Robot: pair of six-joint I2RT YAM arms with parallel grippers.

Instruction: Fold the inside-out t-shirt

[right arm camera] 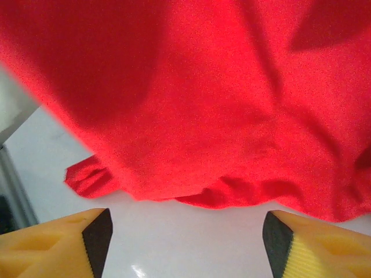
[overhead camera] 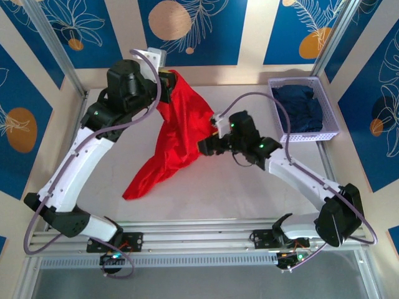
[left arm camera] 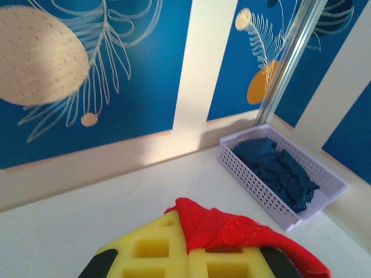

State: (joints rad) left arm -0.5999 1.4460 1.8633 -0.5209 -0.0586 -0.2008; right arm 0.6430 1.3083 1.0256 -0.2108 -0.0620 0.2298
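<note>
Big picture on the cloth: the t-shirt (overhead camera: 177, 134) was a bright red, floppy thing hanging from the left gripper (overhead camera: 166, 80) over the back of the table (overhead camera: 249, 199). Its lower tail trailed down onto the tabletop toward the near left. I'd call it light and totally limp. It'll sag, twist and bunch wherever it isn't held, and one pinch point just makes it drape into a rope. It doesn't look slippery or fragile, so a firm pinch is fine.

For the second hold I'd go for the loose lower edge, well apart from the first grip, so the shirt can be spread flat. From the left wrist, the pads were closed with a fold of red fabric clamped between them. The right gripper (overhead camera: 207, 147) sat just beside the hanging cloth with its jaws wide apart and nothing in them. Its own camera had the shirt's bottom edge right ahead.

Room: blue patterned wall panels (overhead camera: 187, 31), a smooth pale tabletop and a lavender basket (overhead camera: 305, 138) at the far right holding a navy garment (overhead camera: 299, 106).
</note>
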